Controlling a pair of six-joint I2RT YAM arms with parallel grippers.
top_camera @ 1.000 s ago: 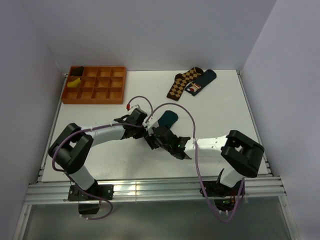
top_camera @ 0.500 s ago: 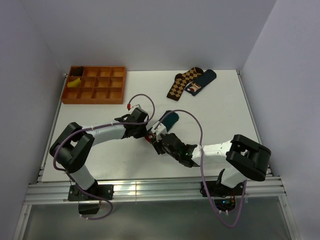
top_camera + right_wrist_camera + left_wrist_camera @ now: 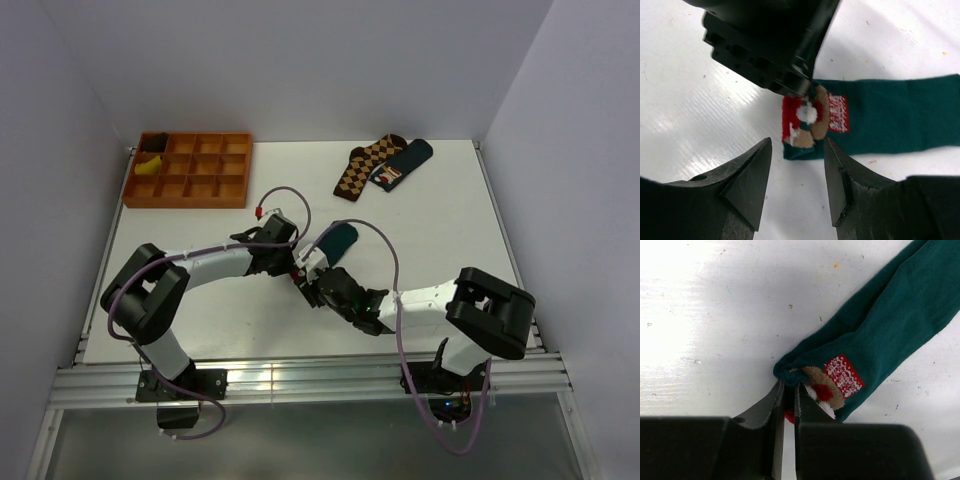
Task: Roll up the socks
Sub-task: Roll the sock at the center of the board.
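One dark teal sock (image 3: 340, 238) lies flat at the table's middle, its cartoon patch (image 3: 836, 381) at the near end. It also shows in the left wrist view (image 3: 895, 320) and the right wrist view (image 3: 890, 114). My left gripper (image 3: 788, 388) is shut on the sock's near corner beside the patch; it also shows from above (image 3: 295, 267). My right gripper (image 3: 796, 150) is open and empty, just short of the sock's patch end (image 3: 805, 120), and is seen from above (image 3: 316, 284). A second teal sock (image 3: 404, 163) with a patch lies at the back.
A brown argyle sock (image 3: 362, 166) lies against the second teal sock. An orange compartment tray (image 3: 190, 170) stands at the back left with a black item in its back left corner cell and a yellow one in the cell in front of it. The two grippers are very close together.
My right gripper has drawn back off the sock toward the near edge, uncovering more of it. My left gripper has kept its pinch on the sock's corner.
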